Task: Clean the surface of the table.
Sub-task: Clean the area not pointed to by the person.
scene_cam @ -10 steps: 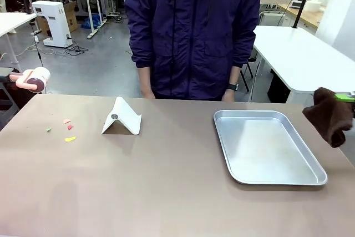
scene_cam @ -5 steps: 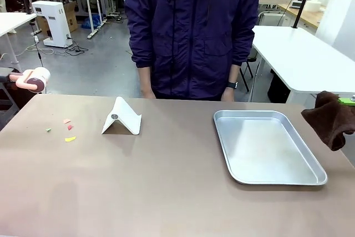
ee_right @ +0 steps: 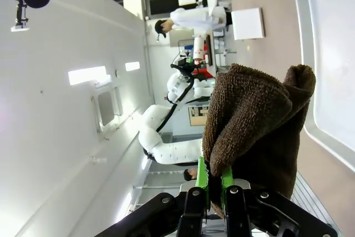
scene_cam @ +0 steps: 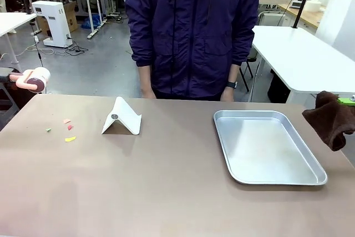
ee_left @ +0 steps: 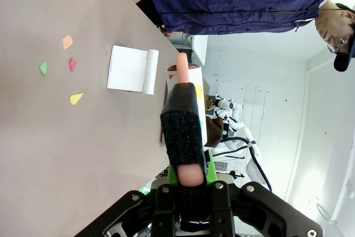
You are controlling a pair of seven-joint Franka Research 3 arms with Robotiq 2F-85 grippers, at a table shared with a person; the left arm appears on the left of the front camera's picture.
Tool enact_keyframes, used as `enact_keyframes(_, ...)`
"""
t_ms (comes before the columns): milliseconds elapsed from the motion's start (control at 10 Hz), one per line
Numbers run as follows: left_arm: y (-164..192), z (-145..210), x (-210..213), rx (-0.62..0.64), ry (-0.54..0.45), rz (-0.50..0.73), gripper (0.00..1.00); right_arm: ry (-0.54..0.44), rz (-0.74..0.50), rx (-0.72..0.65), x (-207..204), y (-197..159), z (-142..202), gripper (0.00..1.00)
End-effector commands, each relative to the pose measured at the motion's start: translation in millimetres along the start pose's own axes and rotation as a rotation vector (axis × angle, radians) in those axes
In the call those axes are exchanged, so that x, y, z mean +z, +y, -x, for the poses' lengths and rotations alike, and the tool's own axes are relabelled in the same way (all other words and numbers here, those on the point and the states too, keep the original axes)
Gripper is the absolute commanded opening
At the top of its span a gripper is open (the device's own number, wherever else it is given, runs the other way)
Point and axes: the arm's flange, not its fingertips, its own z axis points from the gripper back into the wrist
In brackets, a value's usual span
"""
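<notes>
Front view: paper scraps (scene_cam: 67,127) lie on the surface (scene_cam: 166,198) toward its left end, near the white stand (scene_cam: 122,117). The lint roller (scene_cam: 34,79) is held up by the far-left corner, in your left gripper. The brown cloth (scene_cam: 331,119) hangs at the right edge beside the tray (scene_cam: 266,147), well apart from the scraps.

Left wrist view: left jaws are clamped narrow on the roller's pink handle, which runs straight out along the fingers. The scraps sit ahead & to pic-left of the roller head, which prob. isn't touching the surface.

Right wrist view: right jaws are pinched tight on the cloth, w/ the tray rim just beyond it.
</notes>
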Motion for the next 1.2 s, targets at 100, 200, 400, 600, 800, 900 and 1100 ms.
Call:
enact_keyframes(100,-1.6,3.6,1.1,-0.015,0.010,0.005,0.00,0.001,-0.003,0.003,-1.6,5.0,-1.6,0.10)
enact_keyframes(200,-1.6,3.6,1.1,-0.015,0.010,0.005,0.00,0.001,-0.003,0.003,-1.6,5.0,-1.6,0.10)
enact_keyframes(400,-1.6,3.6,1.1,-0.015,0.010,0.005,0.00,0.001,-0.003,0.003,-1.6,5.0,-1.6,0.10)
enact_keyframes(600,-1.6,3.6,1.1,-0.015,0.010,0.005,0.00,0.001,-0.003,0.003,-1.6,5.0,-1.6,0.10)
enact_keyframes(800,0.0,0.0,0.0,0.000,0.000,0.000,0.20,0.001,-0.003,0.003,-1.6,5.0,-1.6,0.10)
enact_keyframes(900,-7.5,11.7,-8.2,-0.119,0.065,-0.092,0.20,0.001,-0.003,0.003,-1.6,5.0,-1.6,0.10)
enact_keyframes(1100,-8.3,31.6,-15.4,-0.259,0.104,-0.305,0.20,0.001,-0.003,0.003,-1.6,5.0,-1.6,0.10)
